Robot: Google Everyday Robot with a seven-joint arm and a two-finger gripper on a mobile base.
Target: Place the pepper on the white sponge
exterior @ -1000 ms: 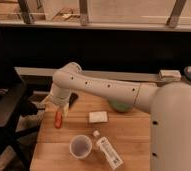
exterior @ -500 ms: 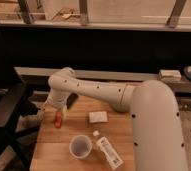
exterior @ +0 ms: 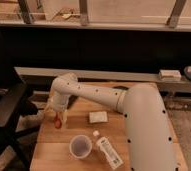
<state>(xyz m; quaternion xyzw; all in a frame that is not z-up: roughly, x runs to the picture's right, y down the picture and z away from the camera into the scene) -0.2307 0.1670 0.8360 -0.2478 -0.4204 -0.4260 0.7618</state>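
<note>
The pepper point(exterior: 56, 120) is a small red-orange piece lying near the left edge of the wooden table point(exterior: 84, 132). My gripper point(exterior: 56, 116) is right over it, reaching down at the table's left side and covering the pepper's upper end. The white sponge point(exterior: 98, 117) is a flat off-white pad lying on the table to the right of the pepper, about a hand's width from the gripper. My white arm point(exterior: 104, 97) crosses the table from the lower right to the gripper.
A translucent white cup point(exterior: 80, 146) stands near the front of the table. A white bottle with a label point(exterior: 108, 150) lies beside it to the right. A black chair point(exterior: 6, 107) stands left of the table. A ledge point(exterior: 169, 75) runs behind.
My arm has moved lower, and its big white link still crosses the right of the view. The gripper has come down onto the pepper, which stays at the same spot.
</note>
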